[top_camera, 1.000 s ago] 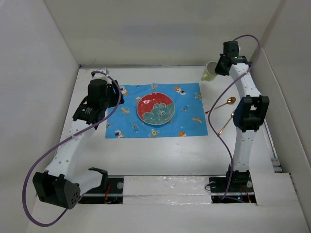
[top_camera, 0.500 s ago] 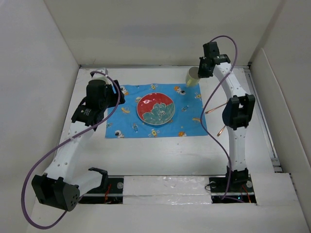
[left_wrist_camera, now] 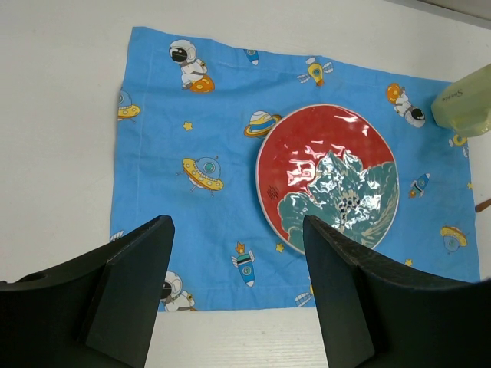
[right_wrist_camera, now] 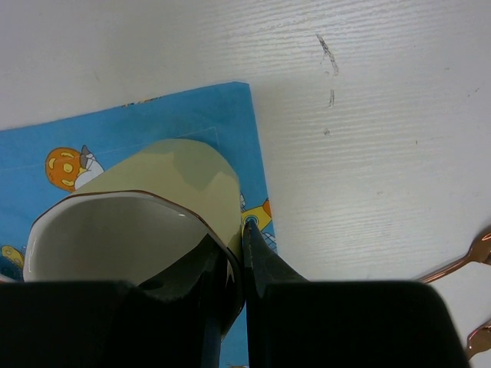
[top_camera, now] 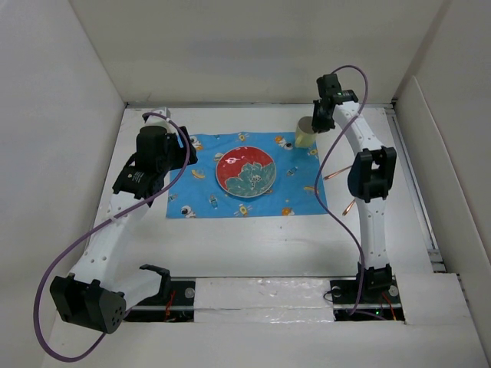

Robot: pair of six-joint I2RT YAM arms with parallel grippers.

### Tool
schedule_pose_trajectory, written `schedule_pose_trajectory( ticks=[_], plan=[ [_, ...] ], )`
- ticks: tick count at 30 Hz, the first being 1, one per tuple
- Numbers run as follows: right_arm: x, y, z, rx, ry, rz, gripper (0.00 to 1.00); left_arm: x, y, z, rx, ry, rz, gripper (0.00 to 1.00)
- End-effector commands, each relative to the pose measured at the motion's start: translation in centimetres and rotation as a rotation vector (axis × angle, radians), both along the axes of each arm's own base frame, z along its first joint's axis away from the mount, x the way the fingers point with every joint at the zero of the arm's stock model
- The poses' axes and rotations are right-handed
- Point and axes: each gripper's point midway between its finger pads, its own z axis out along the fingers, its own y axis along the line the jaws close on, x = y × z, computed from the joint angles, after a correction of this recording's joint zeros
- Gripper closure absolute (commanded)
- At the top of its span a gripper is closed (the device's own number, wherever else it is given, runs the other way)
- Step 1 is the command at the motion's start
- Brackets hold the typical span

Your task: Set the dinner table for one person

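Observation:
A blue space-print placemat (top_camera: 207, 195) lies on the white dinner table (top_camera: 253, 245), with a red and teal plate (top_camera: 245, 173) on its middle. My right gripper (top_camera: 314, 123) is shut on the rim of a pale yellow-green cup (top_camera: 304, 136), one finger inside and one outside, holding it over the placemat's far right corner (right_wrist_camera: 230, 115). The cup also shows in the left wrist view (left_wrist_camera: 464, 103) and the right wrist view (right_wrist_camera: 153, 192). My left gripper (left_wrist_camera: 238, 291) is open and empty above the placemat's left edge, near the plate (left_wrist_camera: 327, 176).
Two copper spoons (top_camera: 337, 175) lie on the table right of the placemat, partly hidden by my right arm; their ends show in the right wrist view (right_wrist_camera: 468, 257). White walls enclose the table on the left, back and right.
My right gripper has carried the cup leftward from beyond the placemat's far right corner to over that corner, and lower. The left arm has barely moved.

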Motion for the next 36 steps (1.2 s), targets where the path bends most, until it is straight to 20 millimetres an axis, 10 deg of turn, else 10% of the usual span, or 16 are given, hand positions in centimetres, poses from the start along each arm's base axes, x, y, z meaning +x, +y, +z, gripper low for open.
schedule_pose_trajectory(
  ticks=[1,6,11,14,16,17,19,24,30,36],
  plan=[
    [1.5,0.4,3.2,0.037,-0.094,0.013,0.88,0.0,-0.3,2.0,-0.019,-0.065,-0.012,0.34],
    [1.9,-0.1,4.2,0.064,-0.118,0.009,0.52,0.1,-0.5,1.9,-0.022,-0.061,-0.017,0.35],
    [3.0,-1.4,9.4,0.130,-0.233,-0.013,0.44,0.2,-0.9,1.9,-0.033,-0.056,-0.030,0.35],
    [1.9,-3.9,13.6,0.151,-0.315,-0.064,0.55,0.2,-1.1,2.2,-0.043,-0.060,-0.041,0.39],
    [0.6,-5.9,11.5,0.143,-0.301,-0.099,0.92,0.0,-1.2,2.1,-0.047,-0.059,-0.046,0.44],
    [0.0,-6.6,15.8,0.153,-0.439,-0.104,1.00,-0.1,-1.1,1.9,-0.046,-0.054,-0.046,0.46],
    [-2.8,-8.8,11.2,0.154,-0.363,-0.166,1.00,-0.6,-1.1,1.7,-0.049,-0.053,-0.050,0.51],
    [-7.0,-11.5,5.9,0.144,-0.205,-0.252,1.00,-1.3,-0.8,0.3,-0.040,-0.029,-0.040,1.00],
    [-9.1,-12.5,0.3,0.115,-0.044,-0.273,0.52,-1.5,-0.4,0.2,-0.027,-0.029,-0.031,0.95],
    [-8.9,-12.8,-3.8,0.126,0.045,-0.293,0.52,-1.6,-0.1,0.3,-0.015,-0.030,-0.022,0.77]
  ],
)
